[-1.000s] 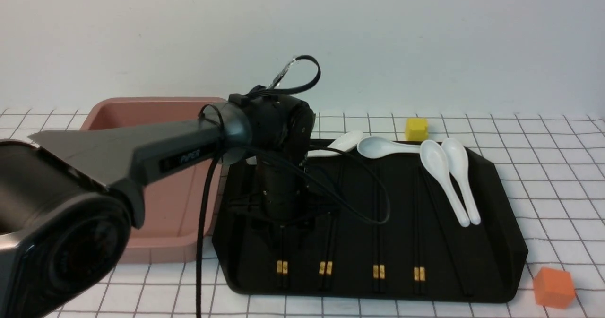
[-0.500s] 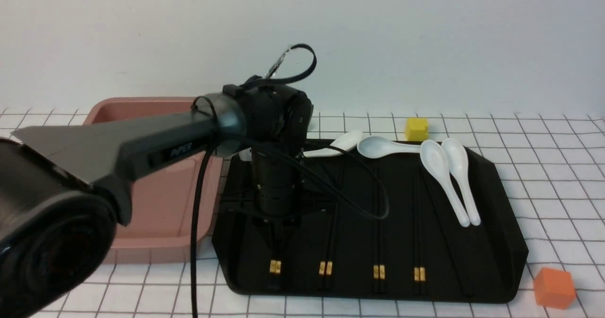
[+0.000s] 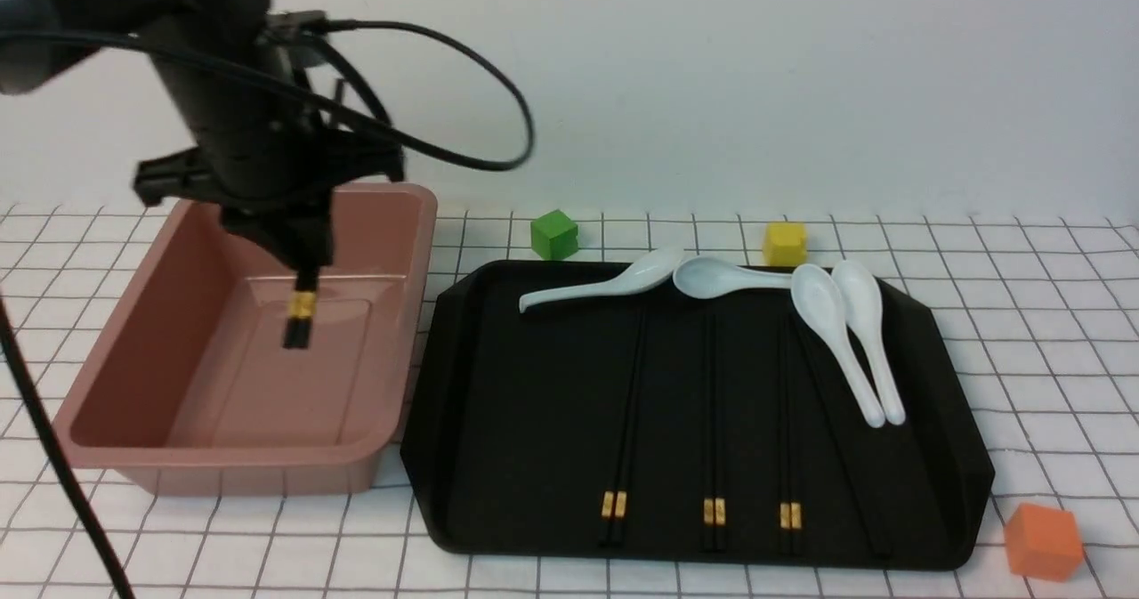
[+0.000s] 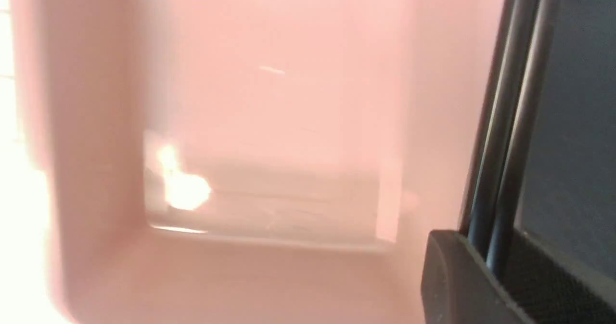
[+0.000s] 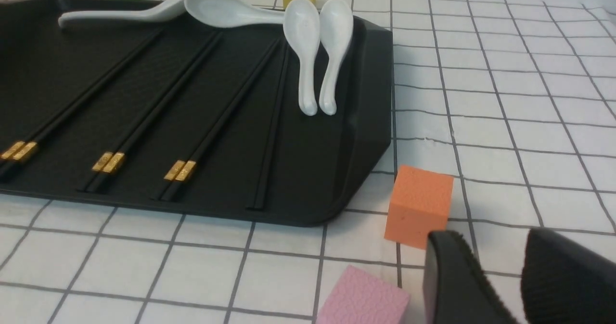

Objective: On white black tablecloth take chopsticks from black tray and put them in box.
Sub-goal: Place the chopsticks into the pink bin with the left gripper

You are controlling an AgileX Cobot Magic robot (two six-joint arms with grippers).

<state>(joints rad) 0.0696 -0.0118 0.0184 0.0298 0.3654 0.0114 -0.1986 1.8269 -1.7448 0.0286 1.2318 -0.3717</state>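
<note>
Your left gripper [image 4: 486, 249] clamped black gold-banded chopsticks [image 3: 300, 321] above dusty-pink plastic bin [image 3: 360, 458]; your right gripper [image 5: 495, 239] stood open.

Gridded white tablecloth [image 3: 1050, 314], pink box [image 3: 374, 458], black tray [image 3: 525, 457], coloured cubes [image 3: 1043, 541]

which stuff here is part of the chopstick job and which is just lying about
Part of the job:
- held chopsticks
- banded pairs on the tray
- black tray
- pink box
- left claw
- tablecloth

Just lying about:
- white spoons
- green cube
- yellow cube
- orange cube
- pink cube
</note>
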